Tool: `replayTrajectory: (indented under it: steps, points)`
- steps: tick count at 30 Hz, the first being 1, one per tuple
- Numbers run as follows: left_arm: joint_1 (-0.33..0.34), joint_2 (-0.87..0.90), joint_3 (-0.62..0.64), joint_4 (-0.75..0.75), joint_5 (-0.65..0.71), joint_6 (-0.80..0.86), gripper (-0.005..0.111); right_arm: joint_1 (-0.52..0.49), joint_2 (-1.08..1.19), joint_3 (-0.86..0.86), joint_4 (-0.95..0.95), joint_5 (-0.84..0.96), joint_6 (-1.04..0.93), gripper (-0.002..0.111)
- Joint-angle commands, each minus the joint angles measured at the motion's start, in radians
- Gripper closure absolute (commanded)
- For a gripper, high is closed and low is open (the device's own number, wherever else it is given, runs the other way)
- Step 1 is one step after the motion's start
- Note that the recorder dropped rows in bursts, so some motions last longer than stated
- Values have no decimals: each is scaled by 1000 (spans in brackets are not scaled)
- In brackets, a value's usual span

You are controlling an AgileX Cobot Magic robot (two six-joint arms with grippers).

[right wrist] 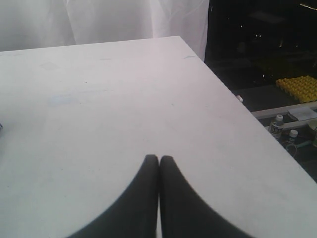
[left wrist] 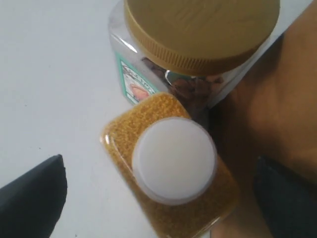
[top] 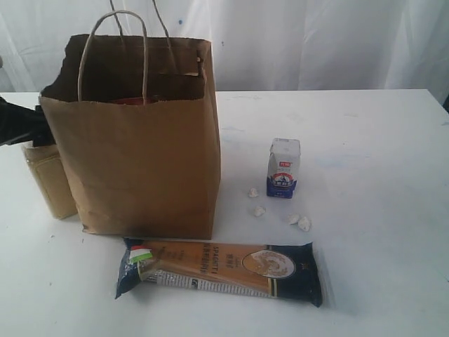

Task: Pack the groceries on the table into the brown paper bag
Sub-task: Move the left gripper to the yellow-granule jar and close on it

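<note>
White bench (top: 379,175), faintly smudged, carrying groceries grouped around one upright brown paper bag (top: 140,140).
Long navy-orange spaghetti pack (top: 224,269): flat, just in front of the bag. Small white-blue carton (top: 283,167): upright, right of the bag, apart from it. Small white lumps (top: 304,223): scattered right of the bag's front corner. Yellow-powder jar (top: 49,184) and gold-lidded nut jar (left wrist: 198,29): upright, just beside the bag's left side.

Creased, matt kraft brown paper bag (top: 140,161); before the bag, spaghetti pack (top: 224,270) in glossy plastic film; nut jar (left wrist: 138,84), clear plastic, ribbed gold lid (left wrist: 203,25); yellow-powder jar (left wrist: 148,119), smooth white cap (left wrist: 174,159); table (top: 365,140), matt white.
</note>
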Motion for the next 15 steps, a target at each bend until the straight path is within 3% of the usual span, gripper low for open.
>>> replayTrajectory:
  steps: [1, 15]
  points:
    - [-26, 17, 7, -19, -18, 15, 2, -5, -3, 0, -4, -5, -1, 108]
    - [-26, 62, 7, -13, -20, 41, 2, -5, -3, 0, -4, -5, -1, 108]
